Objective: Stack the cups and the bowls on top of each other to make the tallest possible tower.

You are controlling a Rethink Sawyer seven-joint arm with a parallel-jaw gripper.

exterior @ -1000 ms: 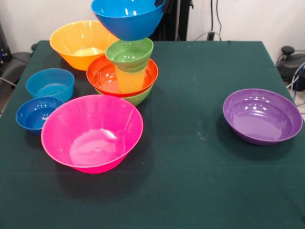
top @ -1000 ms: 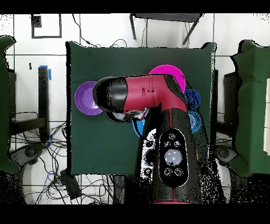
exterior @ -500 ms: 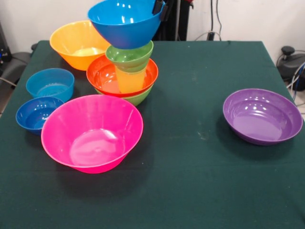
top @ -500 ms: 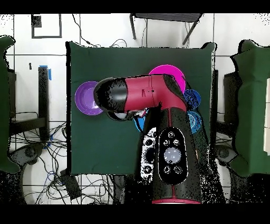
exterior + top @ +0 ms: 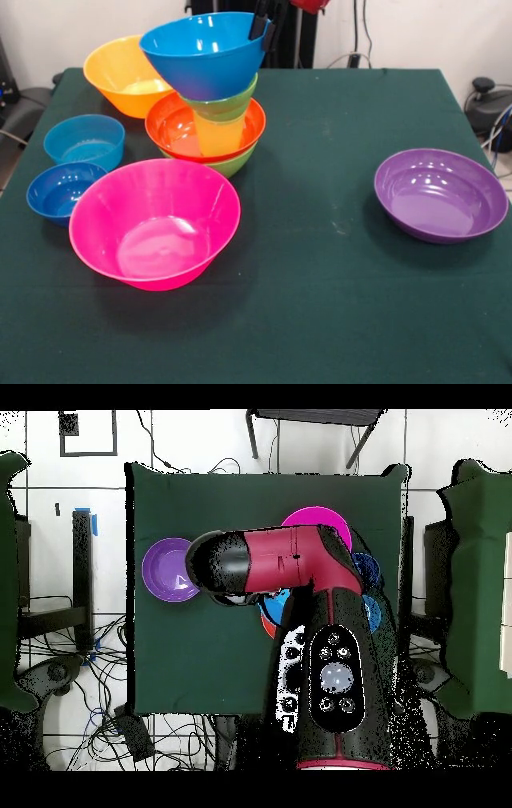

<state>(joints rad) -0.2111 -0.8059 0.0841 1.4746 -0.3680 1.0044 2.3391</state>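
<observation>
The tower stands at the back left in the front view: a medium green bowl [image 5: 237,165], a red-orange bowl [image 5: 172,128] in it, the translucent yellow cup [image 5: 219,134] in that, and a small green bowl [image 5: 232,102] on top. My gripper [image 5: 262,29] is shut on the right rim of a large blue bowl [image 5: 200,54]. The blue bowl is tilted and its base is down in the small green bowl. In the overhead view my arm [image 5: 290,564] hides the tower and the gripper.
A large orange bowl [image 5: 116,70] sits behind the tower. A light-blue bowl [image 5: 84,141] and a dark blue bowl [image 5: 58,190] are at the left edge. A big pink bowl [image 5: 154,222] is in front of the tower. A purple bowl [image 5: 442,194] is on the right, also seen from above [image 5: 165,570].
The blue bowl in my gripper has come down and a little to the left in the front view, from above the small green bowl to resting in it.
</observation>
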